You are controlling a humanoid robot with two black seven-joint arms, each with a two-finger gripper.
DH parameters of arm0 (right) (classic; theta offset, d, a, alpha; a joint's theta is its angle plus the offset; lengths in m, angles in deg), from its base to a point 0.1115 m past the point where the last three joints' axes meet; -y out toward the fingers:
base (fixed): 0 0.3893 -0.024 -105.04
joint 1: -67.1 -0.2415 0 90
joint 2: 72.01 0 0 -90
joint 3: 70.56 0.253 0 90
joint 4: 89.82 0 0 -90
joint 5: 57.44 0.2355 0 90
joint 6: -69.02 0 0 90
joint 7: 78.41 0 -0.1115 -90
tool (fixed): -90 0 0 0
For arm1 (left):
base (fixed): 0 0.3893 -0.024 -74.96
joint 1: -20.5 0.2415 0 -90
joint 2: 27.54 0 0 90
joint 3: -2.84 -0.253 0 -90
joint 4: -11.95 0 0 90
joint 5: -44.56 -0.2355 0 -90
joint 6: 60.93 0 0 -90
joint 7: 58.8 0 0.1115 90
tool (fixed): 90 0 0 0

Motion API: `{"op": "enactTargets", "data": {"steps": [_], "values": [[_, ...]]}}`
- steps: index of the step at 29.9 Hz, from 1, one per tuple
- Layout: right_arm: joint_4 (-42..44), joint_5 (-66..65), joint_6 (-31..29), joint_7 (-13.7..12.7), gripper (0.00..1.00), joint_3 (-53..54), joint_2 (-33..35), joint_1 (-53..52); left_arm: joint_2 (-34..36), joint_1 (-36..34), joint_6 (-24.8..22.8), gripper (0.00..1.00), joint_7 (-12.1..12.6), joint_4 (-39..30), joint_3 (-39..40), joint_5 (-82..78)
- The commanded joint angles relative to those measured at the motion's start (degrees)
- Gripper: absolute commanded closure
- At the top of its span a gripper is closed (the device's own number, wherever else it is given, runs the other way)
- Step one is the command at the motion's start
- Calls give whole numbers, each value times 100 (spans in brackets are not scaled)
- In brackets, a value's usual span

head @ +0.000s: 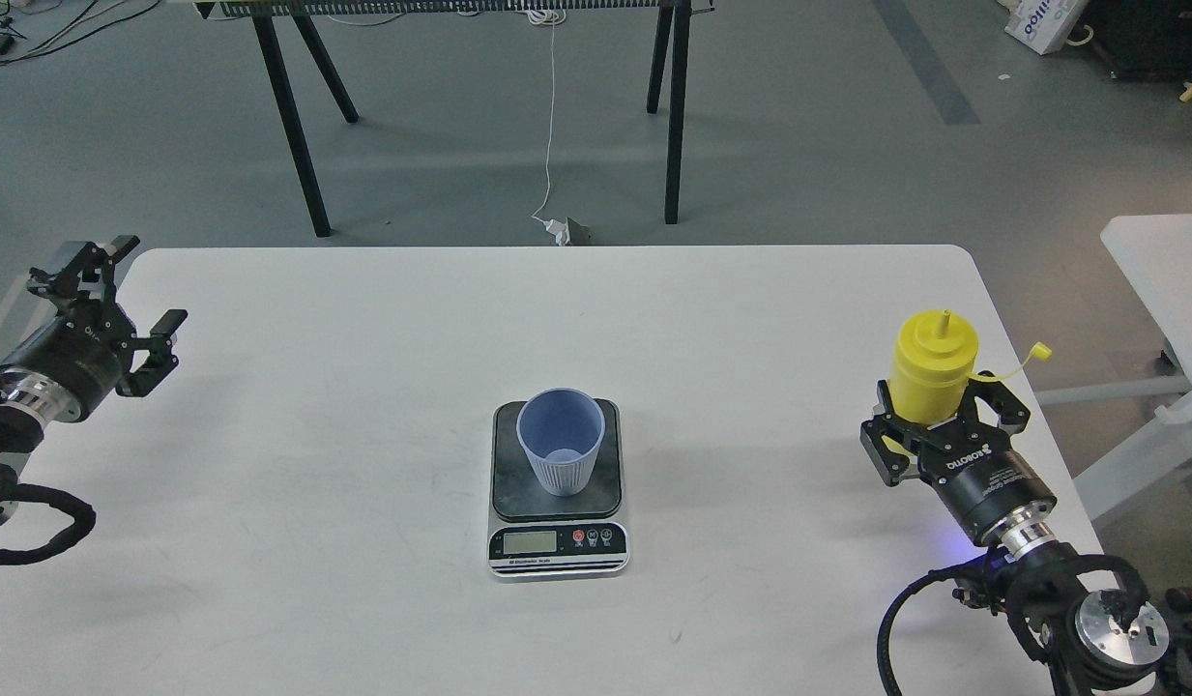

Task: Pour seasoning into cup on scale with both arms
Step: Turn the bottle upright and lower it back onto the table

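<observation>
Yellow seasoning (932, 372) gripped in right hand (934, 420); cup (561, 441) on scale (557, 488)

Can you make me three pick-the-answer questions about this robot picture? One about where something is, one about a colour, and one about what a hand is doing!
1. Where is the cup?
A. on the scale
B. on the floor
C. in the left hand

2. What colour is the seasoning bottle?
A. red
B. yellow
C. green

3. What is the right hand doing?
A. holding the bottle
B. holding the cup
C. pressing a scale button

Answers: 1 A, the cup stands on the dark platform. 2 B, body and nozzle are yellow. 3 A, its fingers sit either side of the bottle; the left hand is open and empty.
</observation>
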Motion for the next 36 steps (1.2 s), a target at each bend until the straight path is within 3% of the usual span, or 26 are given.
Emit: {"op": "enactTargets", "data": {"steps": [1,21,23,26,29,32,36], "values": [[332,-10,-233,0,87,-261,0,-16,9,7,0,1,0,6,0,0],[1387,-19,-546,0,54,-1106,0,-561,70,16,0,1,0,6,0,18],[1440,-11,-546,0,46,-1185,0,-561,132,16,0,1,0,-3,8,18],[1431,-11,-546,0,21,-1203,0,-543,167,-2,0,1,0,6,9,18],[1370,7,-546,0,17,-1194,0,-508,167,-2,0,1,0,-3,9,18],[1352,16,-546,0,6,-1194,0,-491,150,-2,0,1,0,-3,9,18],[1080,33,-546,0,5,-1185,0,-307,150,-2,0,1,0,-11,9,18]]}}
